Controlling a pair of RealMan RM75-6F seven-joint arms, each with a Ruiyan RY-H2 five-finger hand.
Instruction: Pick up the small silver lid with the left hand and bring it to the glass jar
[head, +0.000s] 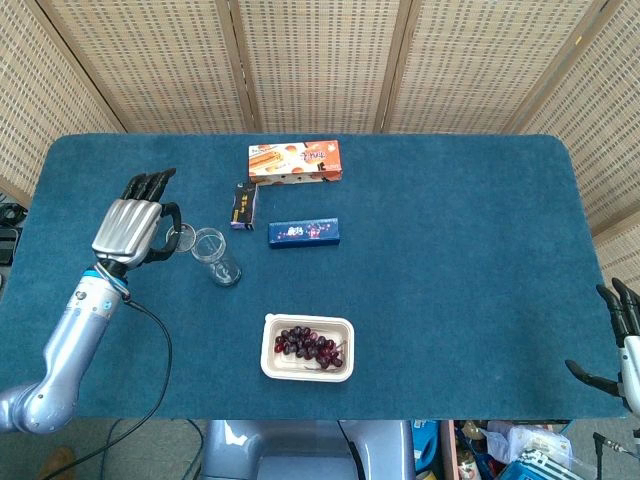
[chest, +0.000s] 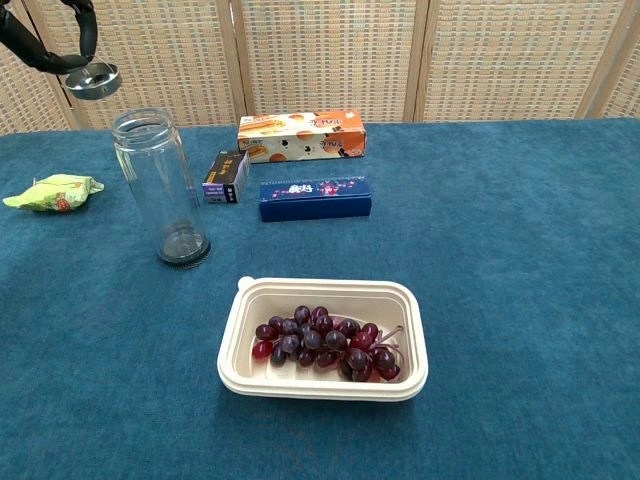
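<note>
Held the small silver lid (chest: 92, 80) in fingers (head: 172, 213) of the left hand (head: 128, 229), upper left of the frame, raised just left of the glass jar (chest: 161, 187) mouth. Needed a short shift rightward; boxes and a snack packet nearby. Right hand (head: 618, 345) idle, fingers apart, lower right edge.

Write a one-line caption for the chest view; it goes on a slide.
The left robot hand holds the small silver lid above and just left of the open glass jar.
</note>
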